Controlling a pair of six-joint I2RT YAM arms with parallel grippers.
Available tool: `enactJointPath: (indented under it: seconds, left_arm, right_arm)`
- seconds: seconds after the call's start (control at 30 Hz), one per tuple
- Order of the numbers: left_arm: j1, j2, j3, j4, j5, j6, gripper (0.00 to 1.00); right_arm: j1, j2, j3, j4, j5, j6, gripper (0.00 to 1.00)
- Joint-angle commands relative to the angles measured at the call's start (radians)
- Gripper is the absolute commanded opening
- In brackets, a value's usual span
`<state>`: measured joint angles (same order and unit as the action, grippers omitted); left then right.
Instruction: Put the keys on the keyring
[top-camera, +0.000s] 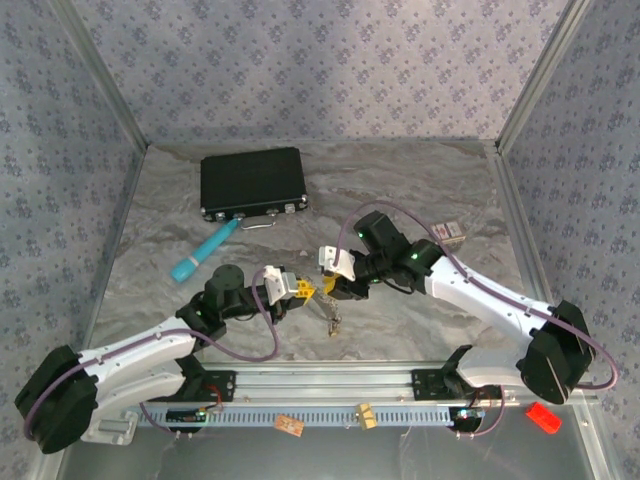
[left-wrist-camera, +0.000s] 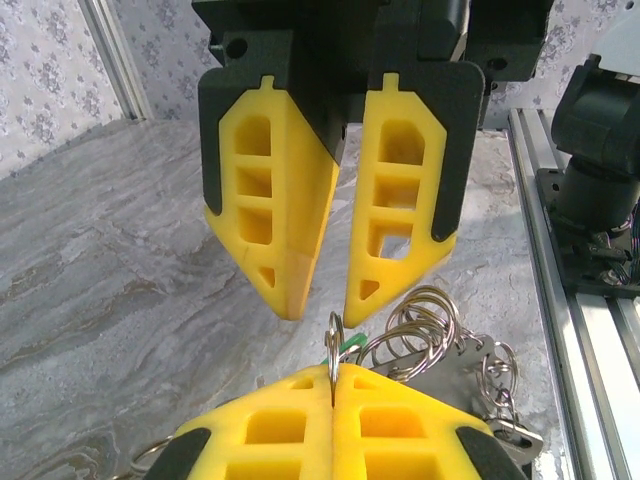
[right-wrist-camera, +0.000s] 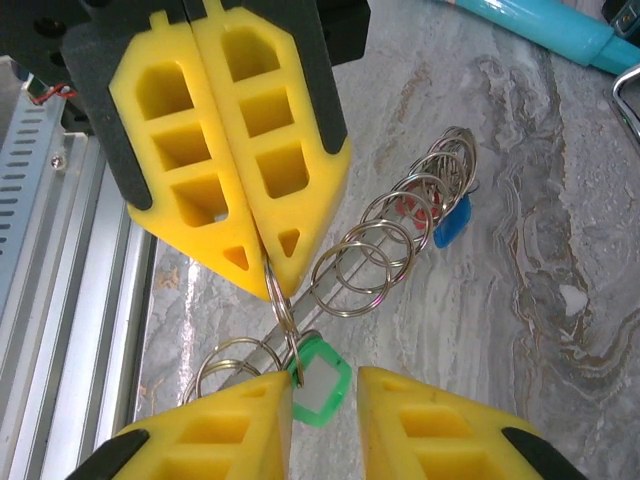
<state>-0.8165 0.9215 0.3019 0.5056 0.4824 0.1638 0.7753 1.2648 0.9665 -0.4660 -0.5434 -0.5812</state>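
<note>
While the left tool (right-wrist-camera: 265, 280) pinches the keyring (right-wrist-camera: 283, 310), the right tool (left-wrist-camera: 323, 305) stands parted — green key (right-wrist-camera: 320, 380) between its jaws.

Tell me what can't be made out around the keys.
Top view: the key bunch is too small to sort colours.
Left wrist view: the green key is mostly hidden behind the left pincer gripping a ring.
Right wrist view: the red key is screened by the ring row.
</note>
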Motion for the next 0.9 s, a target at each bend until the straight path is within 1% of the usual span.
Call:
enactJointPath:
  seconds: [0.0,0.1,0.23,0.3,0.43,0.57,0.6,0.73,0.87]
  left_arm:
    - [-0.003,-0.027,-0.002,0.071,0.013,0.005,0.0]
    - [-0.003,-0.026,-0.001,0.071,0.012,0.003,0.0]
    - [-0.003,-0.028,-0.002,0.071,0.013,0.001,0.0]
    - [-0.003,-0.027,0.0,0.072,0.017,0.0,0.0]
    - [-0.004,-0.028,0.005,0.078,0.031,-0.003,0.0]
    - [-0.005,-0.028,0.009,0.081,0.038,-0.005,0.0]
    - [-0.004,-0.029,0.011,0.08,0.038,-0.005,0.0]
    - [-0.004,-0.03,0.005,0.079,0.035,-0.004,0.0]
    - [-0.004,-0.029,-0.009,0.097,0.037,-0.007,0.0]
  right_arm:
    - [0.0,0.005,0.004,0.012,-0.045,0.024,0.25]
    - [-0.001,0.011,0.011,0.009,-0.05,0.022,0.2]
    - [-0.004,0.014,0.011,0.002,-0.051,0.019,0.05]
    - [-0.006,0.021,0.008,0.0,-0.044,0.019,0.0]
    - [-0.008,0.059,0.005,-0.013,-0.03,0.015,0.0]
    - [-0.007,0.09,0.011,-0.008,-0.052,0.018,0.0]
    - [-0.006,0.09,0.011,-0.001,-0.056,0.022,0.02]
    - [-0.022,0.058,-0.006,0.025,-0.068,0.032,0.21]
    - [-0.053,0.0,-0.058,0.076,-0.093,0.051,0.3]
